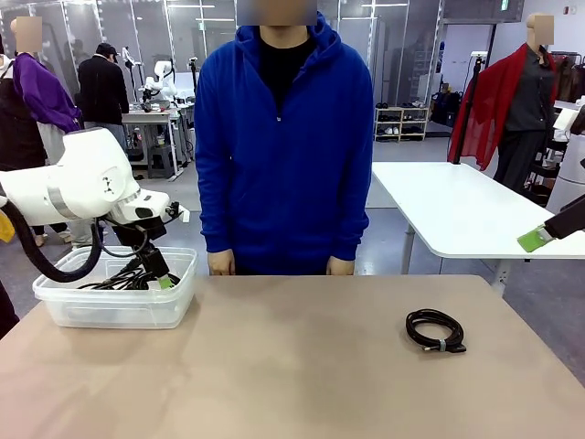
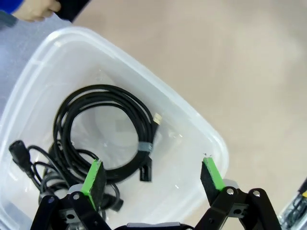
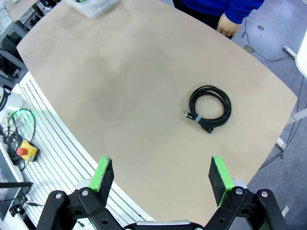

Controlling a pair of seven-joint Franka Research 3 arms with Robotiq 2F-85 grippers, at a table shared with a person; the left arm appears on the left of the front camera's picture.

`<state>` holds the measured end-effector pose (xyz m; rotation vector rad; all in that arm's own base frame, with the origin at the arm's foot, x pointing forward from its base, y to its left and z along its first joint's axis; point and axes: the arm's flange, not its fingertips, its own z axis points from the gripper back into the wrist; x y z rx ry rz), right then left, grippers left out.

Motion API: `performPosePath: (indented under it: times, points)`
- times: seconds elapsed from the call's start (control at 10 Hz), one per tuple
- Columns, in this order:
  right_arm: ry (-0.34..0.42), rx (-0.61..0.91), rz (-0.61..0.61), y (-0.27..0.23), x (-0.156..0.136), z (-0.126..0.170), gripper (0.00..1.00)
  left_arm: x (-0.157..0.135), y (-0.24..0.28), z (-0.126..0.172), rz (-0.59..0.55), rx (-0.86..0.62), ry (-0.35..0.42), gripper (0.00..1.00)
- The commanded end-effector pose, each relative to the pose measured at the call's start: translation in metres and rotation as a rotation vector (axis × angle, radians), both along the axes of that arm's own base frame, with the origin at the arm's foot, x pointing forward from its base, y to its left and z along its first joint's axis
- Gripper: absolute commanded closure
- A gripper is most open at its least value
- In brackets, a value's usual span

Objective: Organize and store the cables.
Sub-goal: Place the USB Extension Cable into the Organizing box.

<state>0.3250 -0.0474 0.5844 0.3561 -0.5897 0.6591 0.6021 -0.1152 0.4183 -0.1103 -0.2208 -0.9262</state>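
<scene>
Left gripper (image 2: 151,167) is hovering open over stored coils (image 2: 142,125) in the clear bin (image 1: 119,311). Right gripper (image 3: 161,163), also spread wide, is overlooking the last coiled cable (image 1: 436,330) on the table (image 1: 292,375) — next, descending to pinch it.

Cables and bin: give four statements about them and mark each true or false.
1. A loose cable lies coiled on the table. True.
2. The clear bin is empty. False: it holds stored cables.
3. The left hand is open at the bin. True.
4. The right hand grips the loose cable. False: it is open and apart from that cable.
</scene>
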Motion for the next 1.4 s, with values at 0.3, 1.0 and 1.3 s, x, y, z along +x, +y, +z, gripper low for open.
performPosePath:
  times: [0.3, 1.0, 1.3]
  points:
    - [0.009, 0.006, -0.009, 0.000, 0.000, 0.002, 0.00, -0.093, 0.032, 0.065, -0.053, -0.027, -0.071, 0.00]
    - [0.009, 0.006, -0.009, 0.000, 0.000, 0.002, 0.00, -0.199, 0.087, 0.165, -0.163, -0.113, -0.206, 0.00]
    - [0.009, 0.006, -0.009, 0.000, 0.000, 0.002, 0.00, -0.270, 0.115, 0.171, -0.181, -0.209, -0.320, 0.00]
